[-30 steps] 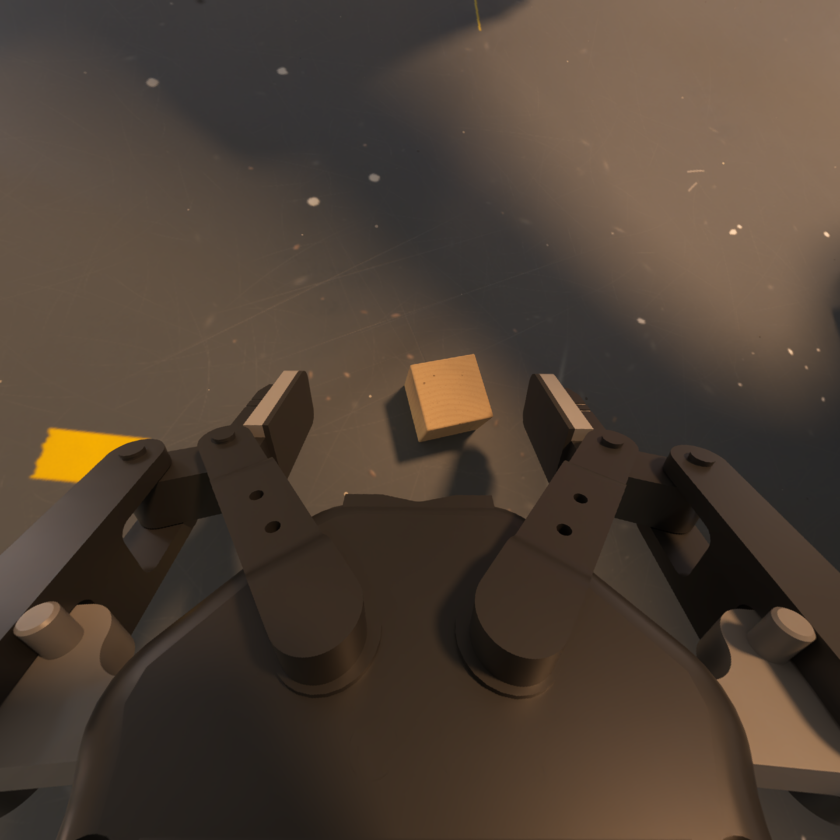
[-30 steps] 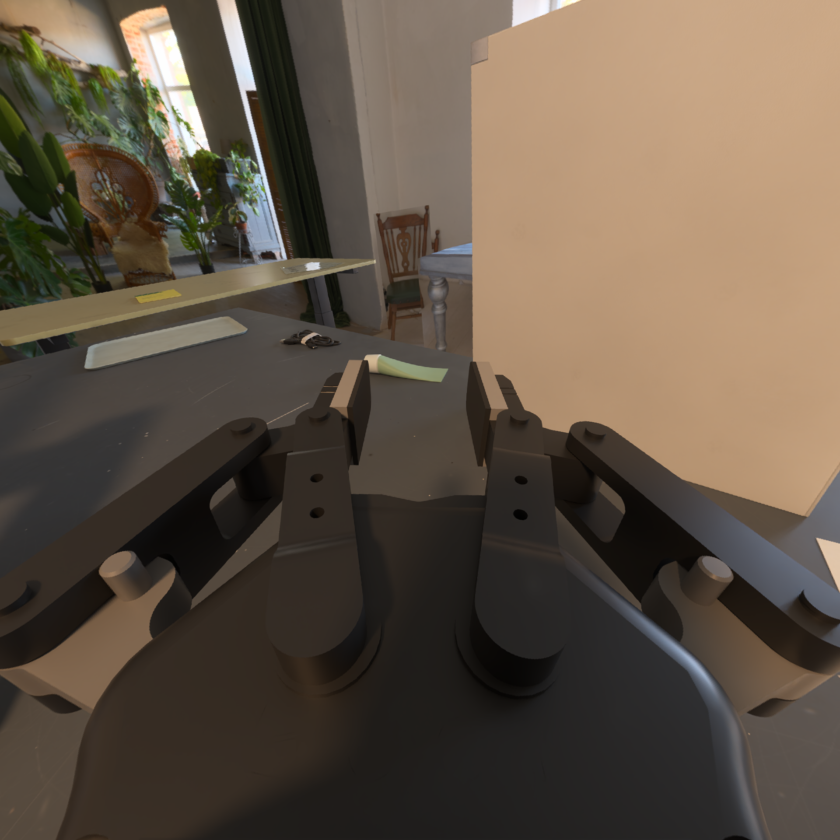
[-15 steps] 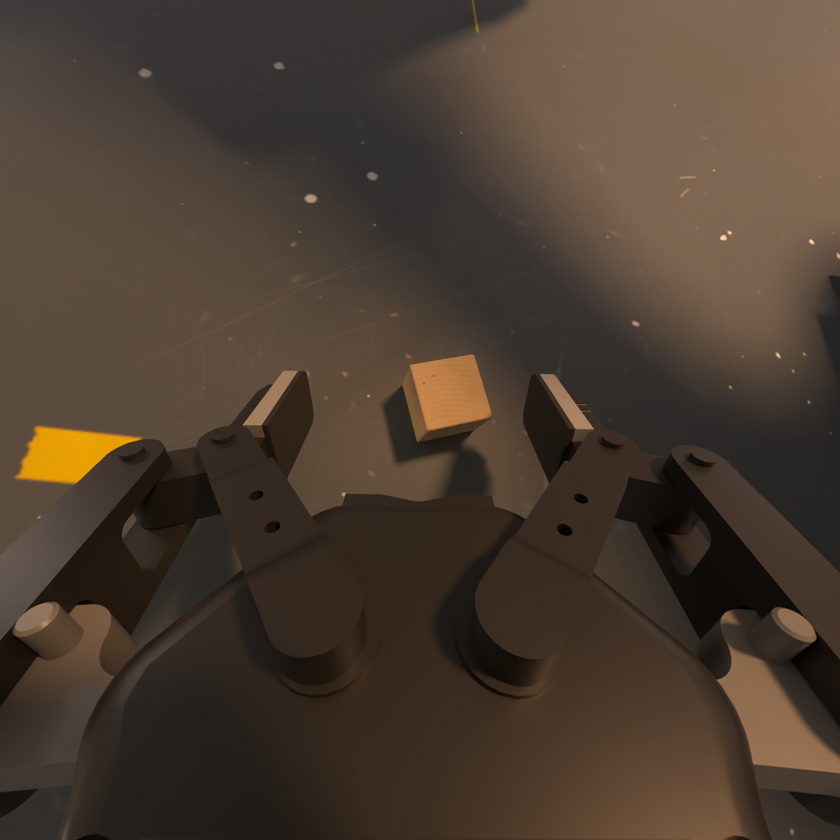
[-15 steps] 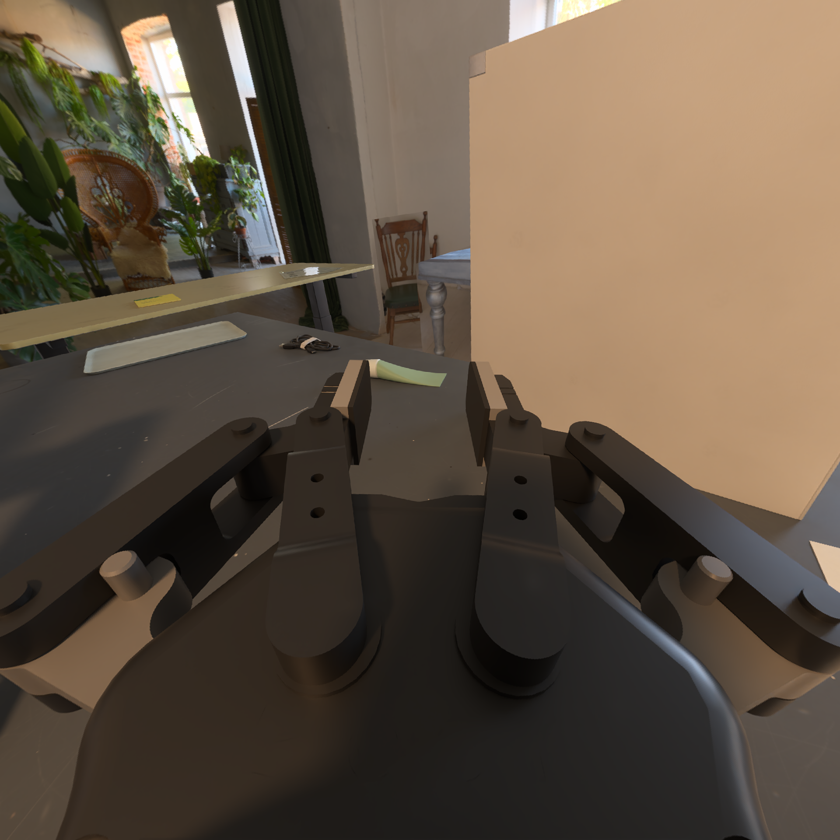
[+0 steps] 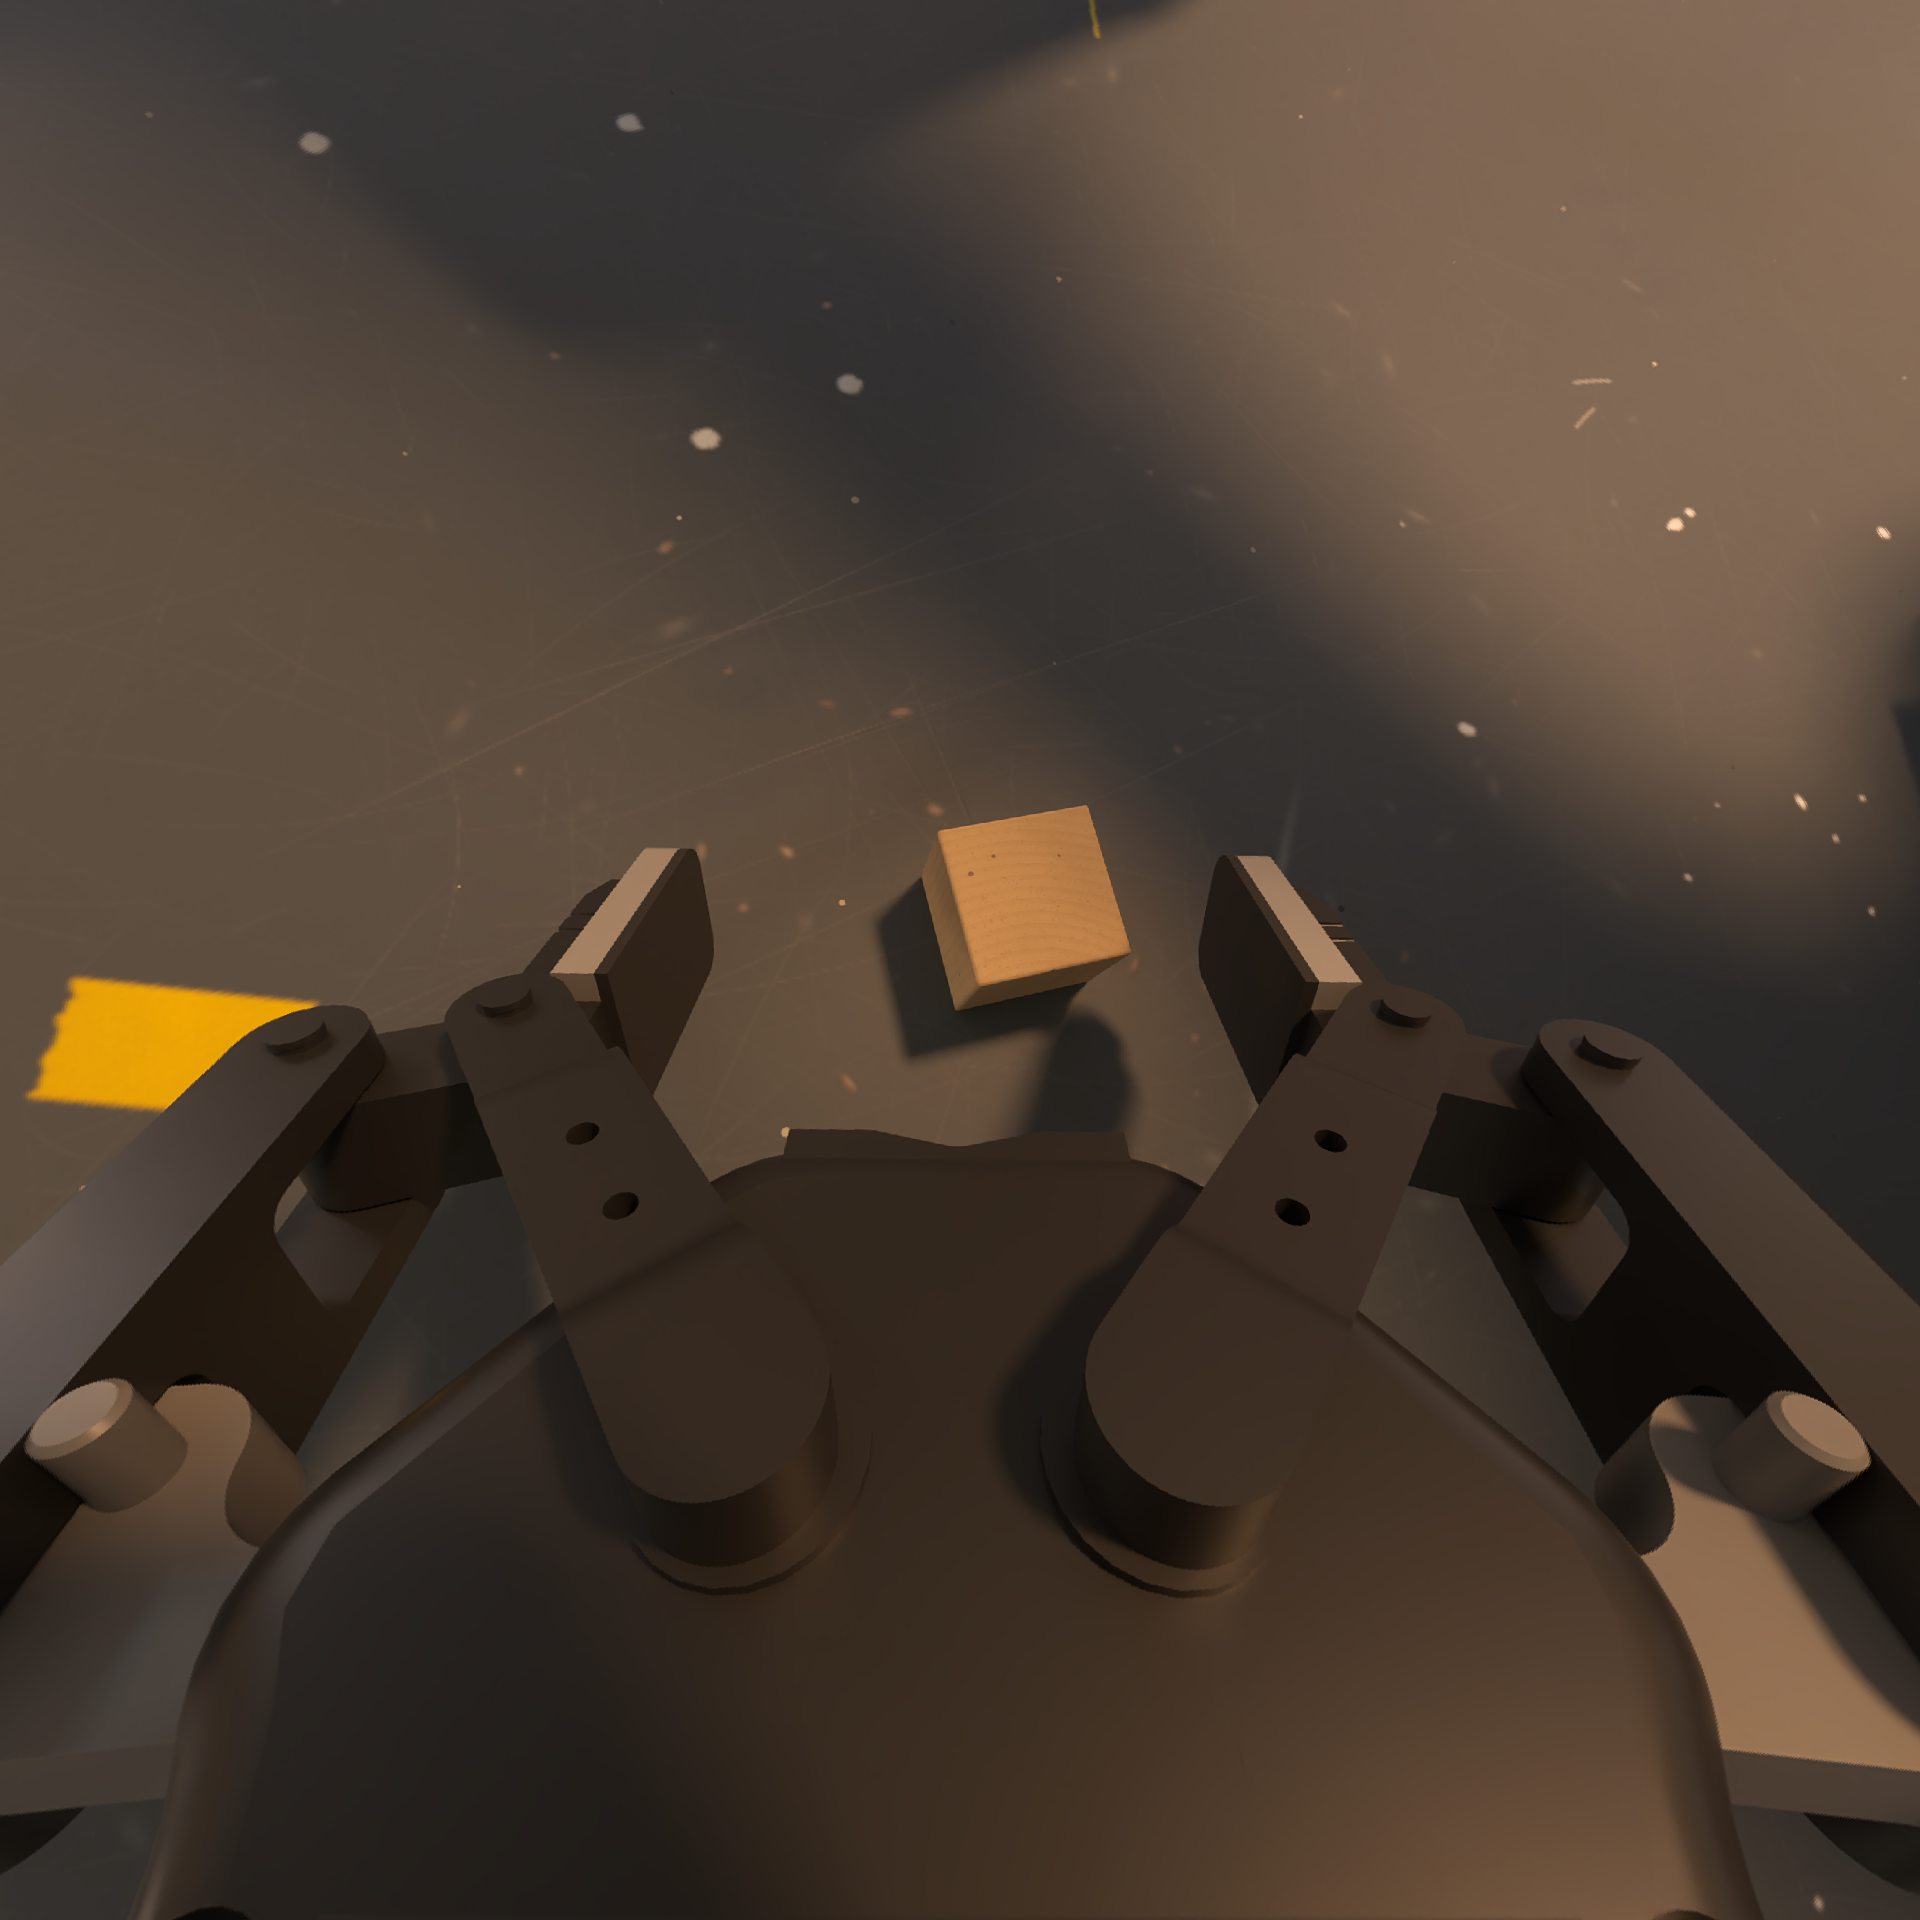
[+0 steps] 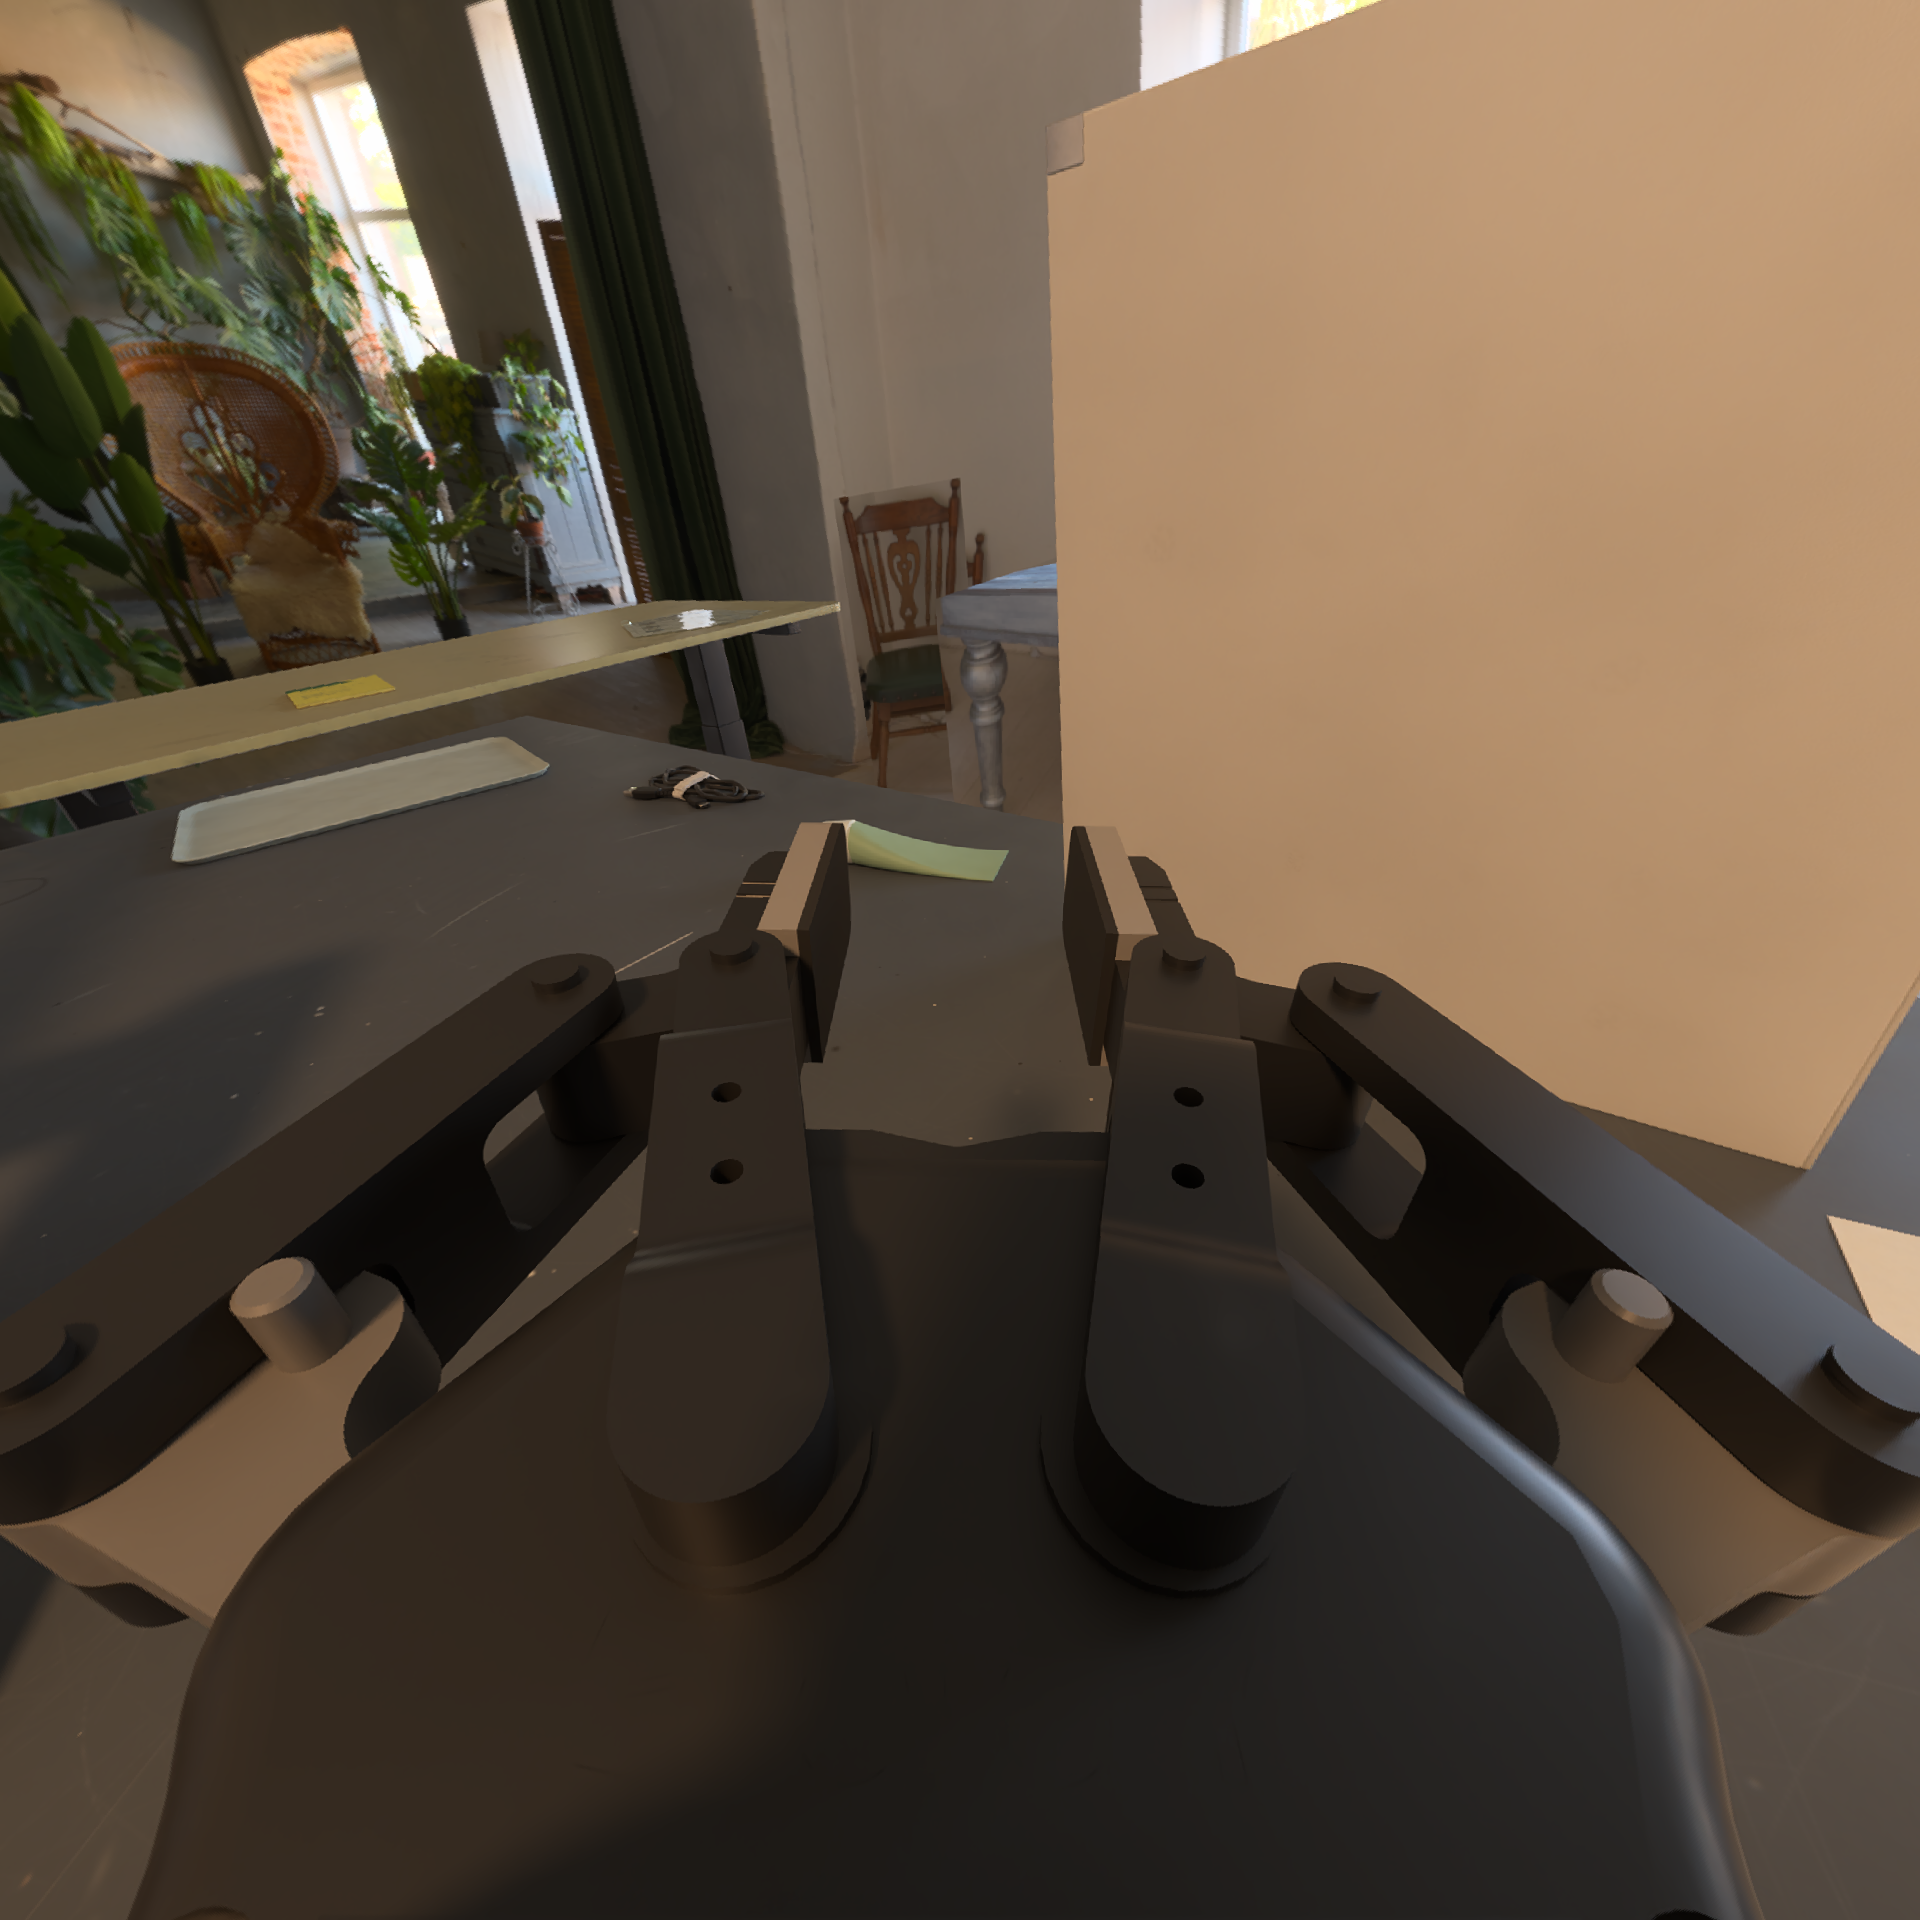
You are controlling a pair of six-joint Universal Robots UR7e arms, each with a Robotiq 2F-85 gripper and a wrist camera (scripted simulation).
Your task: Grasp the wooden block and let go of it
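Observation:
A small wooden block (image 5: 1023, 902) lies on the dark scratched table (image 5: 935, 416), seen from above in the left wrist view. My left gripper (image 5: 961, 914) is open and hangs above the block, which sits between the two fingers, a little nearer the right one. It touches neither finger. My right gripper (image 6: 956, 914) is open and empty above the same dark table (image 6: 312, 987), pointing level across it. The block does not show in the right wrist view.
A yellow tape patch (image 5: 145, 1039) lies on the table at the left. In the right wrist view a tall beige board (image 6: 1507, 571) stands close at the right. A pale tray (image 6: 353, 795), a coiled black cable (image 6: 696, 787) and a green sheet (image 6: 925, 857) lie farther off.
The left wrist view shifted slightly: the block sits a little higher in frame and the tape patch drifted left. The right view barely changed.

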